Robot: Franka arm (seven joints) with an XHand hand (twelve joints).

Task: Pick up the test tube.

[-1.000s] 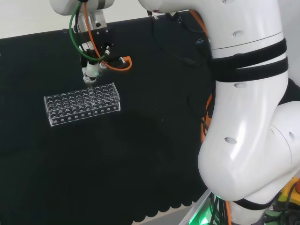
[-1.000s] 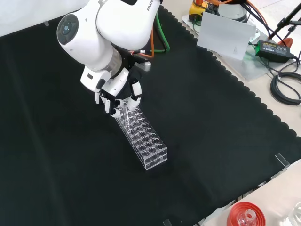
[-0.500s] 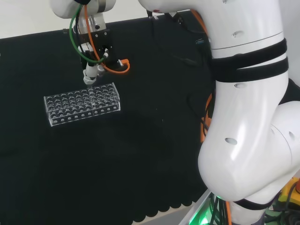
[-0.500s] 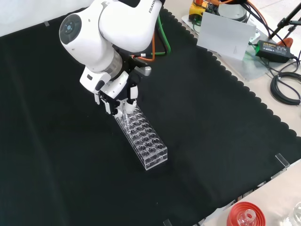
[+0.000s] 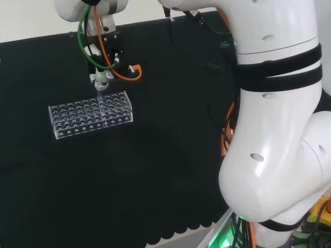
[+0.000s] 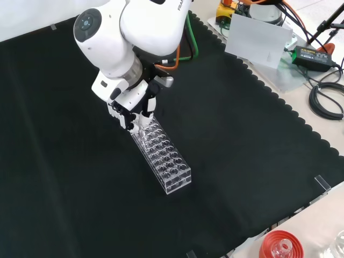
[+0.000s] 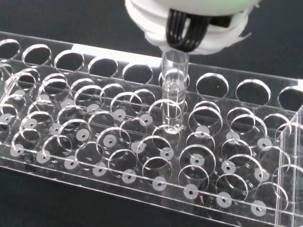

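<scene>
A clear glass test tube [image 7: 172, 90] hangs upright from my hand [image 7: 189, 23], its lower end still inside a hole of the clear plastic rack [image 7: 71, 163]. My hand [image 6: 134, 107] is shut on the tube's top, with fingers curled round it, above the upper end of the rack [image 6: 164, 158] in the front view. In the head view the hand [image 5: 100, 77] sits just above the rack [image 5: 90, 114] at its far side, and the thin tube [image 5: 100, 93] shows below it.
The arm's white links [image 5: 269, 113] stand at the right of the head view. Off the cloth's edge in the front view lie a red ribbed stand [image 6: 279, 246], a grey plate [image 6: 258, 40] and black cables [image 6: 325, 99].
My hand has risen from the rack with the tube pinched in it, so more of the tube shows between hand and rack. The rack has not moved.
</scene>
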